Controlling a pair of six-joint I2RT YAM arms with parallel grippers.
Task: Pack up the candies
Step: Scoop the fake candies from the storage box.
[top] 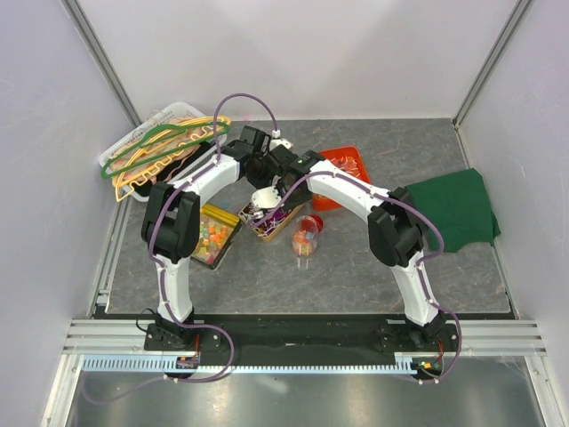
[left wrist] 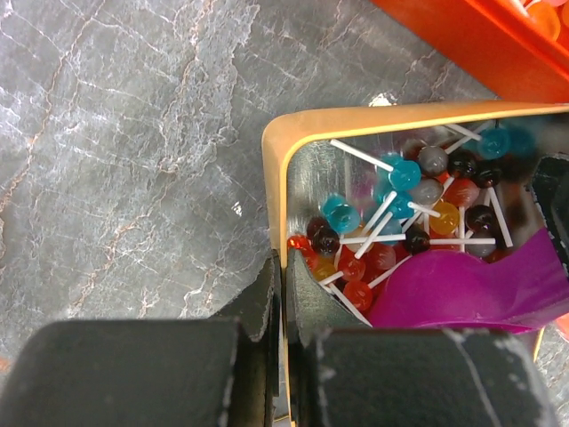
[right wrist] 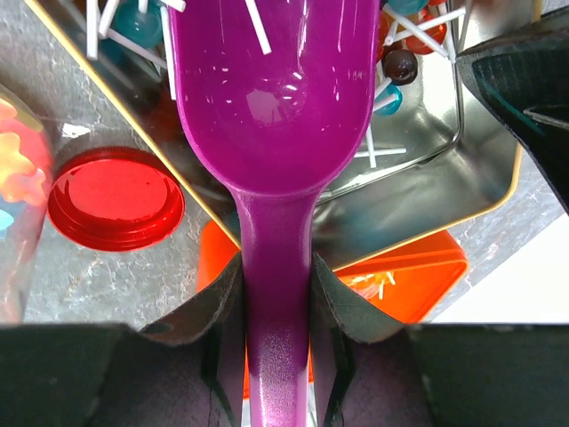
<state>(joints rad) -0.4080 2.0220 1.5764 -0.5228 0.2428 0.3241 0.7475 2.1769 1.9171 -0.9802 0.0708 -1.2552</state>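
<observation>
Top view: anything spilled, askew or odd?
No spill shows on the table. The hangers lie askew, heaped over the white basket at the far left corner and overhanging its rim. The red lid lies loose beside the tin, off the jar.

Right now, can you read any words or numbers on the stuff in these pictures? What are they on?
No words, numbers or signs can be read anywhere.
The purple scoop, red lid and gold tin are plain.
The clear jar is too small in the top view to tell if it has a label.
</observation>
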